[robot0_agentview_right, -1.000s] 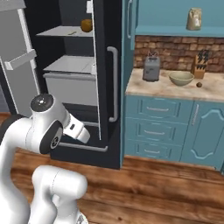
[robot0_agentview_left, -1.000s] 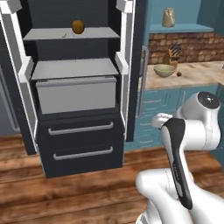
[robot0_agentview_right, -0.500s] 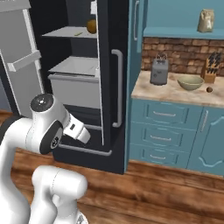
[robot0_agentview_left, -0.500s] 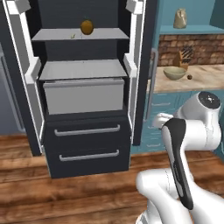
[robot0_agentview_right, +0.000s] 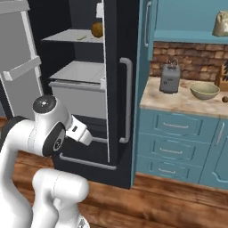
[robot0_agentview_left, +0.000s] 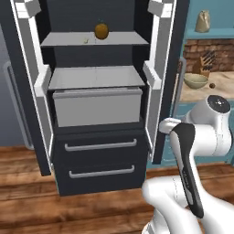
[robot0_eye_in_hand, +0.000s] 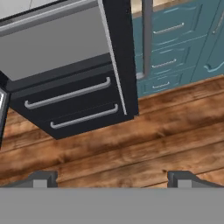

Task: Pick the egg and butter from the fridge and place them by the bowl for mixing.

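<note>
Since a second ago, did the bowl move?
No. The bowl sits at the same spot on the counter, right of the toaster. The whole picture shifted because the base drove.

The fridge (robot0_agentview_left: 96,114) stands open, a door swung out on each side. On its upper shelf (robot0_agentview_left: 93,40) a round fruit (robot0_agentview_left: 101,31) sits near the middle, with a tiny thing (robot0_agentview_left: 85,41) just left of it, too small to tell. Below come a second shelf, a drawer, then two handled drawers at the bottom. Right of the fridge runs a counter (robot0_agentview_right: 178,100) over cabinet drawers: a toaster (robot0_agentview_right: 169,79) at its left end, the bowl (robot0_agentview_right: 204,90) to the right of that, a small ball (robot0_agentview_right: 225,99) beside the bowl
</note>
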